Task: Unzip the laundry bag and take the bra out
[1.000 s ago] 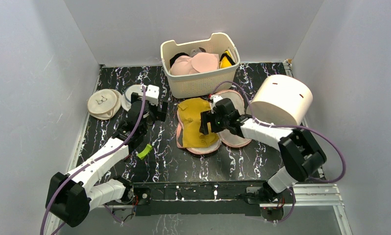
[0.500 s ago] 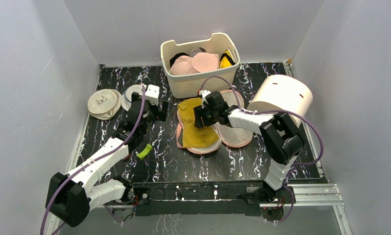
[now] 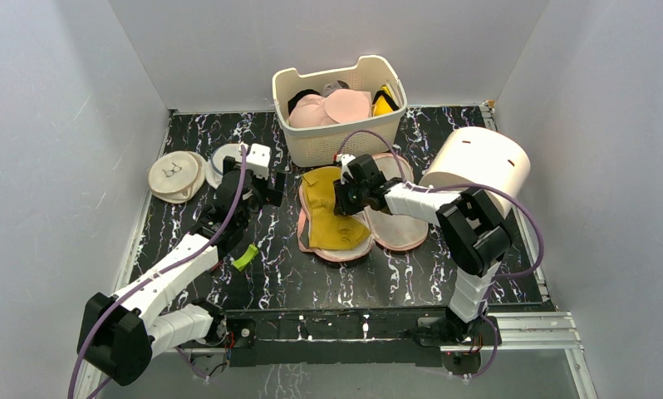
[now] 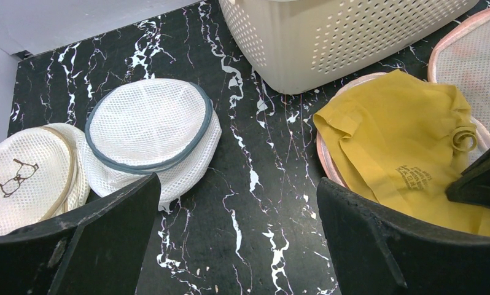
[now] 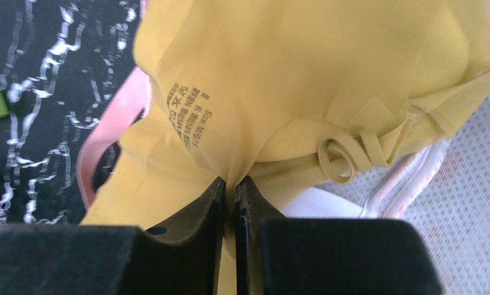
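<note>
Since a second ago the right tool [image 3: 346,199] has shifted only a little; it now pinches a fold of the mustard bra [image 3: 326,224], fingers closed on the thin cloth beside the printed size mark. The bra lies on the left half of the laundry bag [image 3: 399,229], spread open on the table [image 3: 378,274] just in front of the basket. The left tool [image 3: 267,189] hangs left of the bag, fingers spread wide, holding nothing.

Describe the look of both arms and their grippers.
White shell links and black joint housings form the left arm and right arm; a purple cable loops along each. The left gripper and right gripper are black, with flat wedge-shaped fingers.
</note>
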You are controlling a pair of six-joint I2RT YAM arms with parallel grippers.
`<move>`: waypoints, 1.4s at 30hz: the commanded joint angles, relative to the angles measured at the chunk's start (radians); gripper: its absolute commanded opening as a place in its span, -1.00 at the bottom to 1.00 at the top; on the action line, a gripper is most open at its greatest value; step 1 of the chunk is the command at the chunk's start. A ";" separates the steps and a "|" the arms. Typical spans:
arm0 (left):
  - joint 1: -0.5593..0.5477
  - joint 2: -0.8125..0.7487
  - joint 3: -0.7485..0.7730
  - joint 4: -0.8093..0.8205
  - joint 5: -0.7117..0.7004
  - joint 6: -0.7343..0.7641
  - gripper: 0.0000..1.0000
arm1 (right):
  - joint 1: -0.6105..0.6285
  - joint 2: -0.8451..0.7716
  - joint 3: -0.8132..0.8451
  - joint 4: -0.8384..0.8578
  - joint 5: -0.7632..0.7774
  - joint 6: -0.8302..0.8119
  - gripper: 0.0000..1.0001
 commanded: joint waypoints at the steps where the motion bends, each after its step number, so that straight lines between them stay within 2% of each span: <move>1: 0.006 -0.023 0.037 0.001 -0.005 -0.010 0.95 | -0.001 -0.135 0.010 0.022 -0.021 0.018 -0.89; 3: 0.006 -0.023 0.037 0.000 -0.006 -0.009 0.95 | -0.001 -0.162 0.004 0.009 -0.017 0.019 -1.00; 18: 0.005 -0.030 0.040 -0.004 -0.006 -0.015 0.94 | -0.001 -0.427 0.020 -0.037 0.009 0.007 -1.00; 26: 0.004 -0.030 0.040 -0.007 -0.012 -0.015 0.94 | 0.000 -0.550 0.126 0.020 0.121 -0.041 -1.00; 34: 0.004 -0.028 0.033 -0.004 -0.032 -0.009 0.94 | -0.002 -0.428 0.364 0.085 0.446 -0.046 -1.00; 42: -0.001 -0.020 0.036 -0.006 -0.028 -0.009 0.94 | -0.023 -0.145 0.636 0.161 0.754 0.001 -1.00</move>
